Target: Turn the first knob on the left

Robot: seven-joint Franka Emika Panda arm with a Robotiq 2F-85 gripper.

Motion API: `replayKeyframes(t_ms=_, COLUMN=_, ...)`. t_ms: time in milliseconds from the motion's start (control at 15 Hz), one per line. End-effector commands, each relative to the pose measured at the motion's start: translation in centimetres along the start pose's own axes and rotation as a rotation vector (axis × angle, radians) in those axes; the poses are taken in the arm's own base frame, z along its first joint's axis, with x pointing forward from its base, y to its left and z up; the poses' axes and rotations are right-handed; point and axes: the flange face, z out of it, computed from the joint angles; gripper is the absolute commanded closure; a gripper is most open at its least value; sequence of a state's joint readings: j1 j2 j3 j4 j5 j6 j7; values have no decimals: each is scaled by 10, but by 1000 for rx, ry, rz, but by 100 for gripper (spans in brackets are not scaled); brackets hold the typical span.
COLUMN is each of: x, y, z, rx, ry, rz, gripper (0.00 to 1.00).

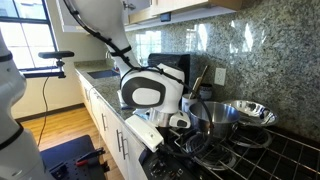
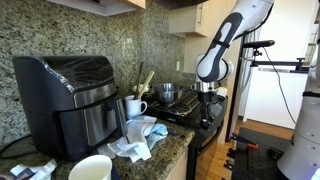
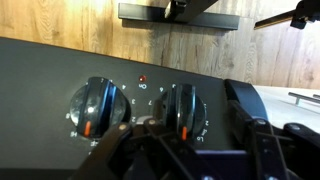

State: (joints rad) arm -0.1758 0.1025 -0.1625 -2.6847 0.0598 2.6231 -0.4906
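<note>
— What's the setting?

— A kitchen with a speckled granite backsplash (image 1: pixel 200 40) and a long granite worktop (image 2: pixel 178 145). A black cooktop (image 1: pixel 270 150) sits at one end of it.

— And the arm?

— The white robot arm (image 2: pixel 225 45) stands off the worktop's front edge. It bends at the elbow and reaches down, wrist folded so the black gripper (image 3: pixel 185 150) faces the dark front panel (image 3: pixel 40 70) below that edge.

— The jaws?

— Spread wide in the wrist view, holding nothing. The right-hand black knob (image 3: pixel 183 108) lies between the fingers. The left-hand black round knob (image 3: pixel 98 105) sits just outside the gap, untouched as far as I can tell.

— Anything else?

— A shiny steel bowl (image 1: pixel 245 112) is on the burners. A black air fryer (image 2: pixel 75 100) stands against the back edge with a white mug (image 2: pixel 135 107) beside it. A crumpled pale cloth (image 2: pixel 135 138) lies near the front edge.
</note>
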Motion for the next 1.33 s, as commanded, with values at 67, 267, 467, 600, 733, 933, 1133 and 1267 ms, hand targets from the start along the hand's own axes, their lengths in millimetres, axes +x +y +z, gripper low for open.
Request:
replayKeyframes(t_ms=67, x=2, y=4, z=-2, rx=0, ry=-7, rz=-12, gripper=73)
replayKeyframes(t_ms=267, x=1, y=9, z=-3, rx=-4, ry=-5, rz=-9, gripper=94)
replayKeyframes(t_ms=467, x=0, y=8, z=-4, rx=-4, ry=-7, rz=-8, gripper=92)
replayKeyframes(t_ms=600, x=1, y=7, z=-4, rx=-5, ry=-8, rz=-13, gripper=92)
replayKeyframes(t_ms=733, x=1, y=6, z=-4, rx=-4, ry=-9, rz=-15, gripper=92)
replayKeyframes(t_ms=933, x=1, y=4, z=-2, rx=-2, ry=-5, rz=-16, gripper=92)
replayKeyframes(t_ms=1133, x=1, y=2, z=3, rx=2, ry=-1, rz=-15, gripper=92)
replayKeyframes(t_ms=1267, x=1, y=-2, z=6, rx=6, ry=3, rz=-18, gripper=92)
